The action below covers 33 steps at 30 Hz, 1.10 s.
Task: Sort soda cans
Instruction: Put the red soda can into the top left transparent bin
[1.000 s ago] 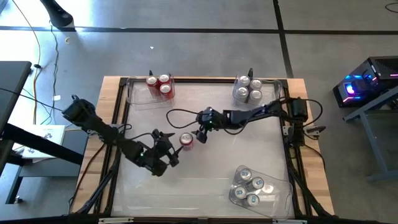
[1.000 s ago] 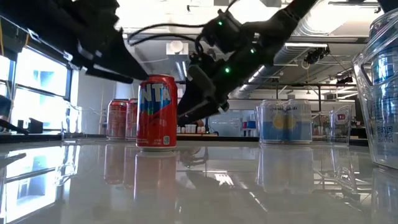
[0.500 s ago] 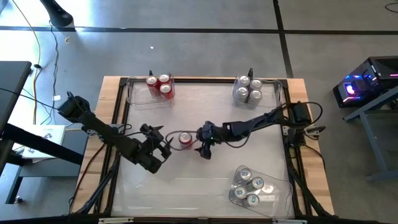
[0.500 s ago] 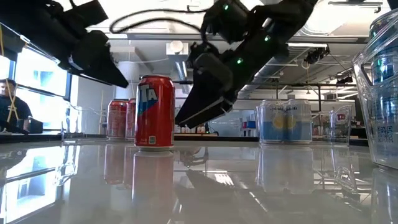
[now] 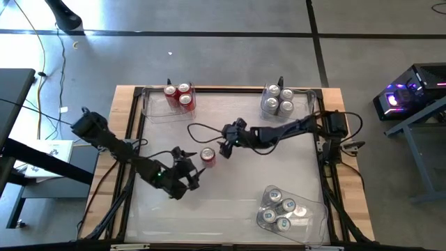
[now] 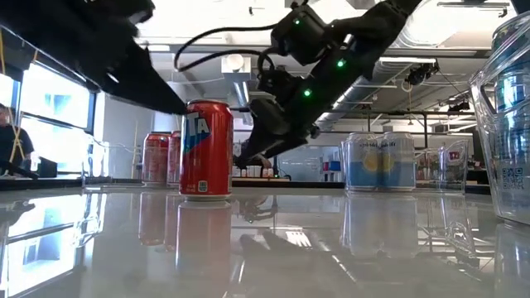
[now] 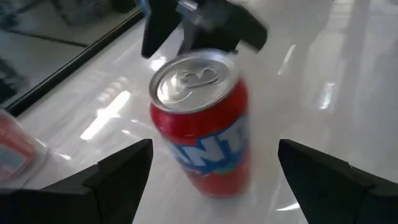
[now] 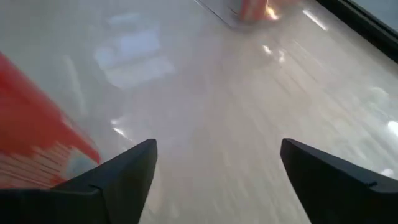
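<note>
While one red can (image 5: 208,155) stands alone mid tabletop (image 5: 237,202), left pincer (image 5: 187,169) waits just beside it, spread wide, lined up to grab. Right pincer (image 5: 224,148) near other side, spread too, holding nothing. Sorted by colour into clear bins: three red cans (image 5: 179,95) far left, four silver cans (image 5: 278,98) far right, four near right (image 5: 281,211).

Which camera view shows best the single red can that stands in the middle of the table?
The left wrist view: the red can fills it, silver top and label both visible. The low view shows its side, upright. The high view shows its small top and some red side. The right wrist view catches just a red edge.
</note>
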{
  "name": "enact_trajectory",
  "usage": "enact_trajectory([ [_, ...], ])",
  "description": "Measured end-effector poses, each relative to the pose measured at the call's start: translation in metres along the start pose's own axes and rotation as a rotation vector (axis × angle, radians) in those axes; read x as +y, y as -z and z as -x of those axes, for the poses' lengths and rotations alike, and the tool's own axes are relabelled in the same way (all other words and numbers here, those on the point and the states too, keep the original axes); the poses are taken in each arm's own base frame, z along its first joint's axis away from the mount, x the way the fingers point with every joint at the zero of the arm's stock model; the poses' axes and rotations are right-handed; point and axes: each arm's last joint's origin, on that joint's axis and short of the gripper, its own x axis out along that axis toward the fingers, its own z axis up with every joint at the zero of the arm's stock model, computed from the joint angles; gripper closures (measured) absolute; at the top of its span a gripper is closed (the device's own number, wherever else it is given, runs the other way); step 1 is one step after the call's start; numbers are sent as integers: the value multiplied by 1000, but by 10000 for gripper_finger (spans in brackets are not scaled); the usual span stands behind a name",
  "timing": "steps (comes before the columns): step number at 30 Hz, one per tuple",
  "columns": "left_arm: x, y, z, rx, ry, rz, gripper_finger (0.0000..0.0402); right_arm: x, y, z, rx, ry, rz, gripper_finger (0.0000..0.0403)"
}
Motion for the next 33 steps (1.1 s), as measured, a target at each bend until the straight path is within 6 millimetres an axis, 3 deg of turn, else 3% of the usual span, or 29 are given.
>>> enact_trajectory([
  [5,1,11,-23,47,-75,2,62,3,-6,0,-45,-104,-18,107],
  [11,5,12,-32,55,-117,18,62,12,-1,3,-8,-153,20,142],
  [18,19,11,-23,85,-167,-14,62,33,7,12,12,-195,72,147],
  [25,47,8,4,100,-265,29,62,56,14,23,20,-371,232,147],
  [29,46,3,14,65,-220,50,62,53,17,23,15,-155,221,147],
  [33,31,-3,8,29,-142,73,62,22,9,8,10,12,78,158],
])
